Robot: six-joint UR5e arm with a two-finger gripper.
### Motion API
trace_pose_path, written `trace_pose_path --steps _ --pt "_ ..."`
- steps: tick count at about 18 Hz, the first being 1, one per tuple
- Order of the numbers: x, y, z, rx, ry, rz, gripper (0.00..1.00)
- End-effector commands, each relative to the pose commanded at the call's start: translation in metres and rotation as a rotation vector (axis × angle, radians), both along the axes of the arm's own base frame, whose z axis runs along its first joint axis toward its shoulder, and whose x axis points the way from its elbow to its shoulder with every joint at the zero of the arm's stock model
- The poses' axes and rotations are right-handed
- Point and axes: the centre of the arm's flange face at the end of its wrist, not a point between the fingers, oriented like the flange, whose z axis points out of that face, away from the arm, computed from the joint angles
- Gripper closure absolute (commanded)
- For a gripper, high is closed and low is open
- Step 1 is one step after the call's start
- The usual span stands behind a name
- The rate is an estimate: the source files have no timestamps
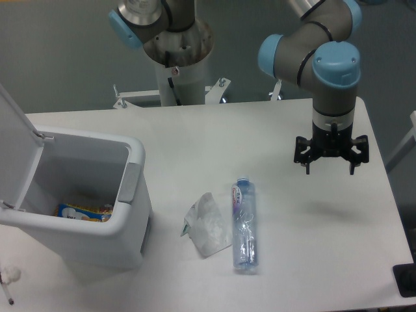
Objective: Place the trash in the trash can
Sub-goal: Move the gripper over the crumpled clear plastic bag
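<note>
A crumpled translucent-white wrapper with a green corner lies on the table near the front middle. Right beside it lies a crushed clear plastic bottle with a bluish cap, pointing front to back. The white trash can stands at the left with its lid flipped up and a grey tab on its side. My gripper hangs above the table at the right, well apart from both pieces of trash. Its fingers are spread and hold nothing.
A blue and yellow package lies inside the trash can. The robot base stands at the table's far edge. A small white object sits at the front left corner and a dark object at the front right edge.
</note>
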Motion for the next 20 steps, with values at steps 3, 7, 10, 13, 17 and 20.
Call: trace_pose_path --steps 3,7,10,13,17,20 --pt "0.002 -0.001 -0.008 -0.014 -0.008 0.006 0.0" --pt "0.008 0.004 -0.012 -0.011 -0.011 0.001 0.0" --pt "0.017 0.012 -0.028 -0.009 -0.039 -0.018 0.0" --pt "0.035 0.038 -0.041 0.018 -0.046 0.033 0.0" --pt "0.07 0.079 -0.047 0.024 -0.063 0.001 0.0" --pt "0.104 0.113 -0.048 0.046 -0.083 0.028 0.0"
